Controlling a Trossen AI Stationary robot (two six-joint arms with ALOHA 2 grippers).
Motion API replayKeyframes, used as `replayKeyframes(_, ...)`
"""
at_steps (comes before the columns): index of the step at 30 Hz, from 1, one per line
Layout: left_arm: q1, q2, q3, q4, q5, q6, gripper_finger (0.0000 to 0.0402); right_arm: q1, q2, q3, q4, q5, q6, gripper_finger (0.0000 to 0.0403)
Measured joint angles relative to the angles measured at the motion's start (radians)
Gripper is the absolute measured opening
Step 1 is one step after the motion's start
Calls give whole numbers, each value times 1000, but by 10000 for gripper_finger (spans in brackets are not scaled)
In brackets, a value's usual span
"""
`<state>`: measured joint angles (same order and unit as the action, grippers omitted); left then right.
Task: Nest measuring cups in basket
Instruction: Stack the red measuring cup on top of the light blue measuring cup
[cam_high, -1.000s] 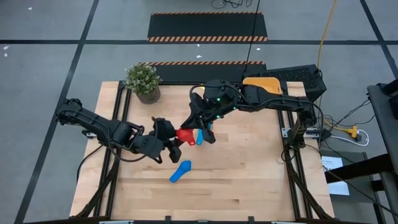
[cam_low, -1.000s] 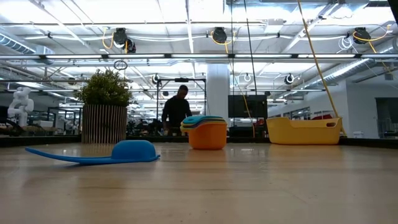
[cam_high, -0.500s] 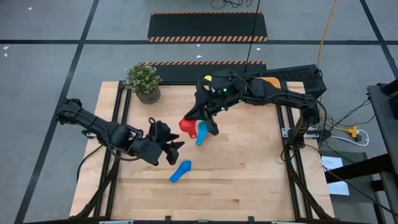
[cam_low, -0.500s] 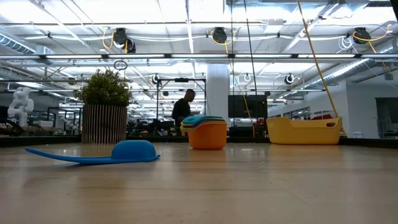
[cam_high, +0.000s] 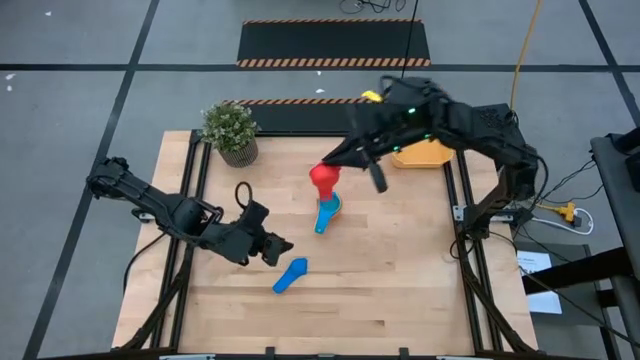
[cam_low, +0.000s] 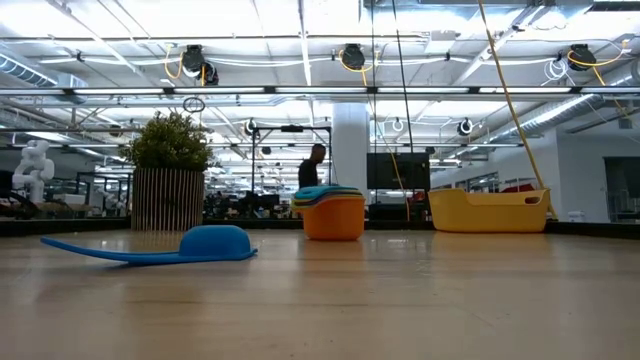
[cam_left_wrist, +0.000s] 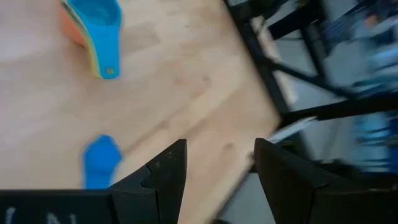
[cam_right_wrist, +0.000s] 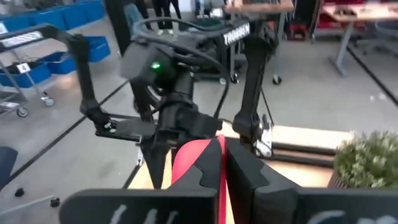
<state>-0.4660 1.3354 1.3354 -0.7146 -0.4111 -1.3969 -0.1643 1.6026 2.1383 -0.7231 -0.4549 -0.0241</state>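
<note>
My right gripper (cam_high: 342, 167) is raised above the table's middle and shut on the red measuring cup (cam_high: 323, 180), which also shows in the right wrist view (cam_right_wrist: 188, 163). Below it a nested stack of cups (cam_high: 327, 212), teal on top over orange and yellow, stands on its base (cam_low: 332, 213). A blue cup (cam_high: 291, 274) lies bowl down on the table (cam_low: 205, 243). My left gripper (cam_left_wrist: 214, 168) is open and empty, just left of the blue cup (cam_high: 272, 248). The yellow-orange basket (cam_high: 425, 152) stands at the far right, partly under my right arm. No green or dark blue cup shows. My right gripper pinches the red cup's rim between its two fingers. The red bowl (cam_right_wrist: 186, 165) sticks out to one side of the fingers. The cup is lifted clear of the table, above the stack.
A potted green plant (cam_high: 231, 132) stands at the far left corner. The basket (cam_low: 488, 211) is at the far right edge. Bare wood lies along the near half of the table (cam_high: 400, 290). A person (cam_low: 313, 170) stands in the room far behind.
My right gripper has risen and gone toward the far right with the red cup, lifting it up and away from my left gripper. My left gripper has drawn back toward the table's near edge, next to the blue cup. The stack and the blue cup have stayed put.
</note>
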Motion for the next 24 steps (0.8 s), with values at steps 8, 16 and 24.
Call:
replayKeyframes(8,20,-59,0,326,10,5,191,-6,-99,0,21,-126,-191,0)
replayKeyframes(16,86,-61,0,655,17,23,191,-5,-162,0,200,-210,-228,0)
replayKeyframes(24,114,-55,1,998,5,20,191,-4,-171,2,370,-482,-319,0)
